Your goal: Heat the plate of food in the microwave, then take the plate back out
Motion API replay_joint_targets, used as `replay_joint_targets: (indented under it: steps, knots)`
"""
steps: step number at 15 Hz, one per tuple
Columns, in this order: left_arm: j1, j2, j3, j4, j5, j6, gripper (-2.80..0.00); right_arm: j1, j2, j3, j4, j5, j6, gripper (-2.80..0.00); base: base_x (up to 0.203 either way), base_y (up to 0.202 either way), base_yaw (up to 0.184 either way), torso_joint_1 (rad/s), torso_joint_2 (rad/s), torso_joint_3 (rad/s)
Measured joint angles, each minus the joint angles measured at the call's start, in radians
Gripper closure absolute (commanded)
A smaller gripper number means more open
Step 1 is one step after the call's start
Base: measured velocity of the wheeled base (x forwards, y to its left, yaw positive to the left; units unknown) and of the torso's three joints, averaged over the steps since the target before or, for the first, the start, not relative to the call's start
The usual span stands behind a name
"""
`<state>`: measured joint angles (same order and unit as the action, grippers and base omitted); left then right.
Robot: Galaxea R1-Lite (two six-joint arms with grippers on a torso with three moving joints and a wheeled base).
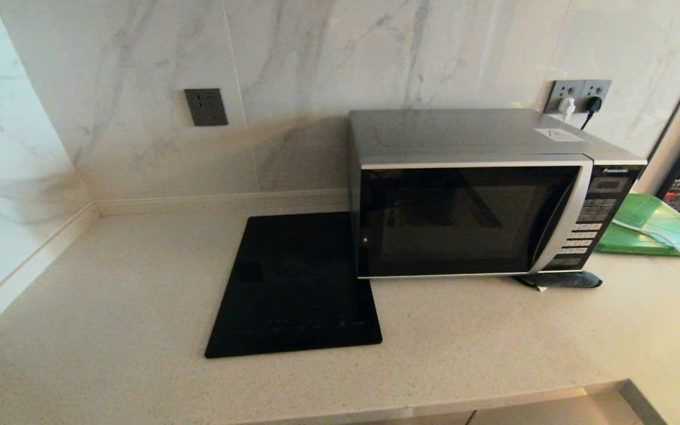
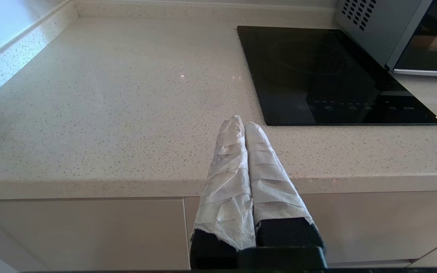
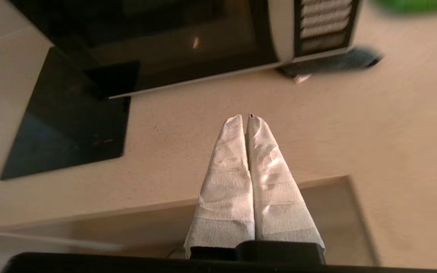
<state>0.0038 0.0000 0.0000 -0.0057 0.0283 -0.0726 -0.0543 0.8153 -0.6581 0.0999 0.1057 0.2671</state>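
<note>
Nearest, the left gripper [image 2: 244,123] and right gripper [image 3: 246,118] hung at the counter's [image 1: 110,307] front edge, fingers pressed together, empty; beyond lay the cooktop [image 1: 296,283]; farther back stood the microwave [image 1: 481,195], door closed; the plate could not be seen.

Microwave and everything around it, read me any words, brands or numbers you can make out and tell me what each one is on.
"Panasonic": on the microwave, at the top of its button panel.
Button labels and the display on that panel: too small to read.
White sticker on the microwave's top: print too small to read.
Markings along the black cooktop's front edge: too faint to read.
</note>
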Motion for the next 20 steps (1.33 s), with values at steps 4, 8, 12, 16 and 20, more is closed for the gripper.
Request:
replay_joint_targets:
  steps: [4, 8, 12, 16, 20]
  knots:
    - [0.0, 0.0, 0.0, 0.0, 0.0, 0.0, 0.0, 0.062, -0.306, 0.168, 0.008, -0.086, -0.063, 0.0, 0.0, 0.0, 0.0, 0.0, 0.0, 0.0]
    - [0.0, 0.0, 0.0, 0.0, 0.0, 0.0, 0.0, 0.071, -0.545, 0.233, 0.107, -0.098, -0.069, 0.0, 0.0, 0.0, 0.0, 0.0, 0.0, 0.0]
    - [0.0, 0.0, 0.0, 0.0, 0.0, 0.0, 0.0, 0.063, -0.739, 0.268, 0.201, -0.062, -0.096, 0.0, 0.0, 0.0, 0.0, 0.0, 0.0, 0.0]
    - [0.0, 0.0, 0.0, 0.0, 0.0, 0.0, 0.0, 0.06, -0.806, 0.364, 0.206, -0.054, -0.127, 0.0, 0.0, 0.0, 0.0, 0.0, 0.0, 0.0]
    - [0.0, 0.0, 0.0, 0.0, 0.0, -0.001, 0.0, 0.06, -0.816, 0.523, 0.063, -0.066, -0.189, 0.0, 0.0, 0.0, 0.0, 0.0, 0.0, 0.0]
